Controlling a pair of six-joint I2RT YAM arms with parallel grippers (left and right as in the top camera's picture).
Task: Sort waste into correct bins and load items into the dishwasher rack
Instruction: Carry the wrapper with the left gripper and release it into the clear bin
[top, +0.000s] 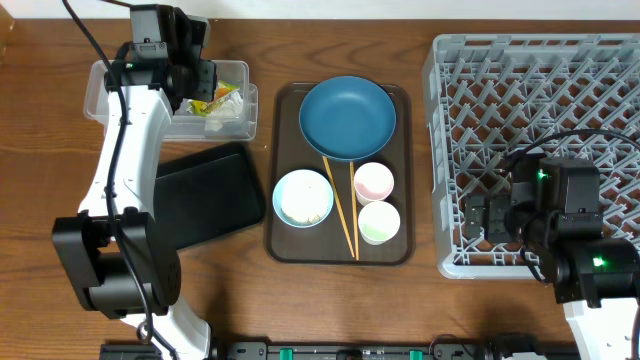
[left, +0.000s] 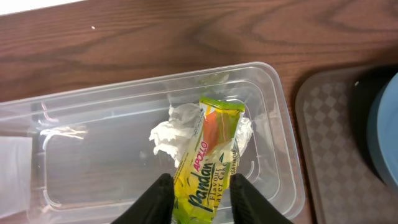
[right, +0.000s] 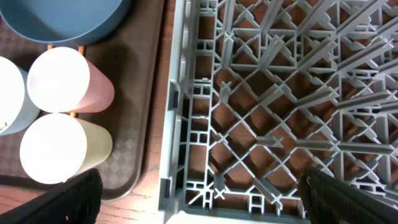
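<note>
Brown wooden tabletop (top: 40, 130) carries everything: the clear tub (top: 100, 90) at the far left, the black tray (top: 205, 195) just before it, the brown serving tray (top: 285, 245) in the middle and the grey dishwasher rack (top: 610, 60) at the right.

The left gripper (left: 200, 190) hangs over the clear tub. Its jaws stand a little apart, one on each side of the snack wrapper (left: 208, 165); whether they press it or have let it go, I cannot tell. The wrapper's long axis runs from between the jaws away into the tub, slightly tilted, and its far end lies on the crumpled tissue (left: 168, 134) on the tub's floor. So the wrapper is already inside the correct bin, and I judge that the coming move only needs the jaws to open more and rise straight up.

The right gripper (right: 199, 193) is wide open and empty, above the near left corner of the rack. The pink cup (right: 68, 81) and pale green cup (right: 62, 149) stand just beside this corner on the serving tray, so the right arm is much nearer to them than the left one. The dark-blue bowl (top: 347, 117), light-blue bowl (top: 302, 197) and chopsticks (top: 340, 205) also wait on that tray.
</note>
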